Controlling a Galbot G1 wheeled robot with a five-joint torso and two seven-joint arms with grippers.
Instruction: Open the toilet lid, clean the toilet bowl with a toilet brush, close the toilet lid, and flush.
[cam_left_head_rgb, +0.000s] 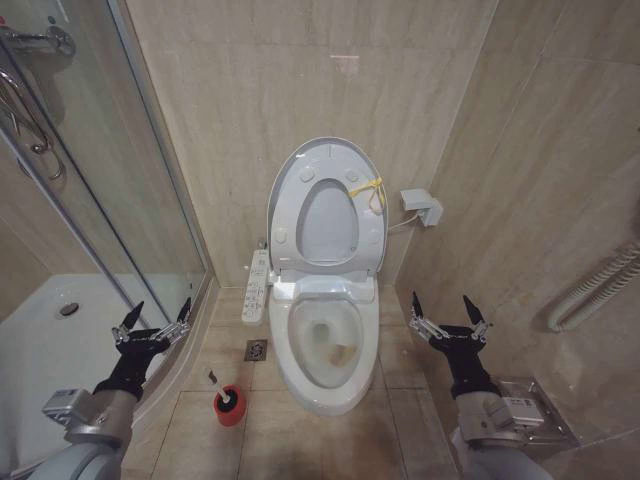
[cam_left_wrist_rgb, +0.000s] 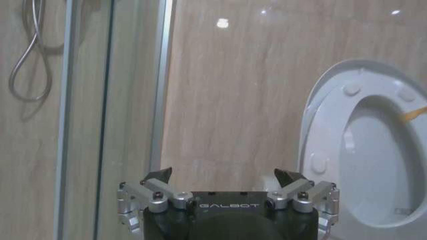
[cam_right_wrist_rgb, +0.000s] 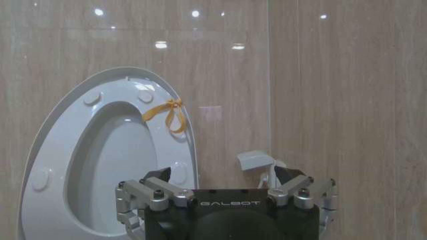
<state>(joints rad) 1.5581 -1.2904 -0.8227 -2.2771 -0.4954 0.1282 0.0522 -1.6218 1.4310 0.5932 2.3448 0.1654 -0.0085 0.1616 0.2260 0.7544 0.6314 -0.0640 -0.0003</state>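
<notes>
Looking down from the head: toilet lid (cam_left_head_rgb: 328, 160) raised and leaning back against the beige tiled wall, seat ring up with it, yellow tie (cam_left_head_rgb: 369, 190) at its right edge. Below, toilet bowl (cam_left_head_rgb: 322, 350) uncovered, water showing, long button panel (cam_left_head_rgb: 256, 287) on its left side. Toilet brush (cam_left_head_rgb: 219, 385) standing in its red cup holder (cam_left_head_rgb: 230, 407) on the floor tiles, left of the bowl and just beside a floor drain (cam_left_head_rgb: 255, 350). Left gripper (cam_left_head_rgb: 153, 322) hovering over the edge of the shower tray (cam_left_head_rgb: 40, 340), fingers spread wide, holding nothing. Right gripper (cam_left_head_rgb: 448, 315) hovering right of the bowl, likewise spread wide and empty, apart from the bowl.

Left wrist: left gripper (cam_left_wrist_rgb: 223, 176) with fingertips well apart and nothing between them; upright toilet lid (cam_left_wrist_rgb: 320, 125) ahead at one side, glass shower door (cam_left_wrist_rgb: 113, 100) at the other.

Right wrist: right gripper (cam_right_wrist_rgb: 223, 175) equally wide open and bare; raised toilet lid (cam_right_wrist_rgb: 80, 130) with yellow tie (cam_right_wrist_rgb: 168, 114) on its rim ahead, small white wall fitting (cam_right_wrist_rgb: 255, 161) beside it.
</notes>
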